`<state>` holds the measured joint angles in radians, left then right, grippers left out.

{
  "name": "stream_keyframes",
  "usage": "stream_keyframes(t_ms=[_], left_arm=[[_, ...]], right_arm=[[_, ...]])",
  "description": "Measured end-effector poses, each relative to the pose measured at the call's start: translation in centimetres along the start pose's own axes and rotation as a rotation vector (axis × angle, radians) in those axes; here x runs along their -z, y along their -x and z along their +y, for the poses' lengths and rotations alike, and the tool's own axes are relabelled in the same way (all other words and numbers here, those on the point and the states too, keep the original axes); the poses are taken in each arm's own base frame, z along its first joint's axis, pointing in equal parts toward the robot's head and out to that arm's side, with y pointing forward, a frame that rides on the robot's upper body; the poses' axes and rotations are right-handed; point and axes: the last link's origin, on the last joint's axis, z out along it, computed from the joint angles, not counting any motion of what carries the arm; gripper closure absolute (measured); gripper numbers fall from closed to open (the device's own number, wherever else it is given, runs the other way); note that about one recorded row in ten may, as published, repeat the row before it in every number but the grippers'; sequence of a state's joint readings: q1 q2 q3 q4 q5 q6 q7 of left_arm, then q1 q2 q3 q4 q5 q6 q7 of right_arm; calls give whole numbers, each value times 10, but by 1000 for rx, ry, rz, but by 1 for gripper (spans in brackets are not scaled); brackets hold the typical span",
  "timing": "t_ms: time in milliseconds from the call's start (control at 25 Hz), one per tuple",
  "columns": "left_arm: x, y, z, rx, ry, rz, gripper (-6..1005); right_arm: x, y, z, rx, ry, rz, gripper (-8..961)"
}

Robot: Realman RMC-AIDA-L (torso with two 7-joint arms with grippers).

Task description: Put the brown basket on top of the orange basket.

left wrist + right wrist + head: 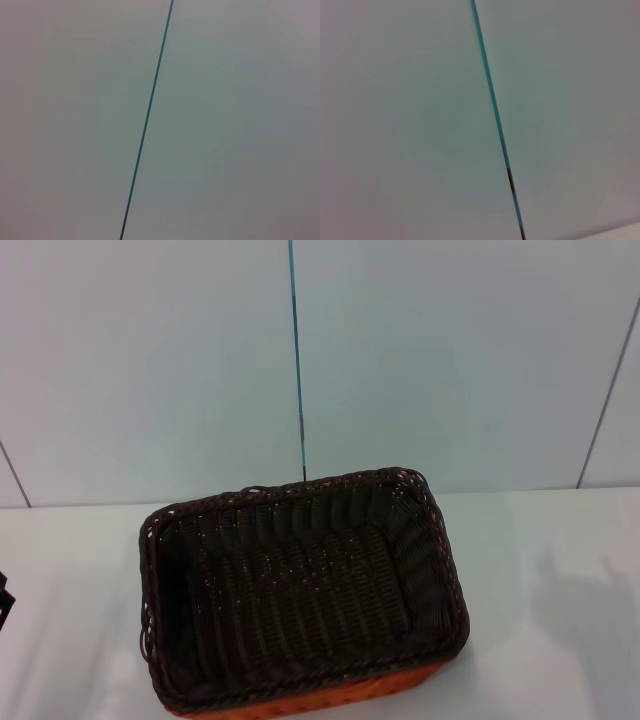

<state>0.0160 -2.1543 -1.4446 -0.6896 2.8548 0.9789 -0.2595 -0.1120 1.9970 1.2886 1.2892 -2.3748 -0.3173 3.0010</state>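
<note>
While nested inside orange basket [300,706], brown basket [300,590] is seen on white tabletop [70,570], just before wall seam [297,360]. Only orange strip is shown under brown rim. Dark part at left of basket; hand state cannot be told.

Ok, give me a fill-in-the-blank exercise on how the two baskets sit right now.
1. The brown basket sits nested in the ____ basket.
2. Only a strip of the orange basket shows, along the brown basket's ____ edge in the head view.
3. Both baskets rest on the ____ table.

Missing words: orange; bottom; white
</note>
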Motion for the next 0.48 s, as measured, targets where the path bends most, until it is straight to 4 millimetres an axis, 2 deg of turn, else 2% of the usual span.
stream_keyframes(t_ms=[200, 480], left_arm=[[2, 0, 2, -1, 7, 19, 114], [8, 3, 5, -2, 24, 13, 114]], right_arm=[[7, -6, -11, -36, -1, 41, 213], [18, 6, -30, 167, -79, 34, 215]])
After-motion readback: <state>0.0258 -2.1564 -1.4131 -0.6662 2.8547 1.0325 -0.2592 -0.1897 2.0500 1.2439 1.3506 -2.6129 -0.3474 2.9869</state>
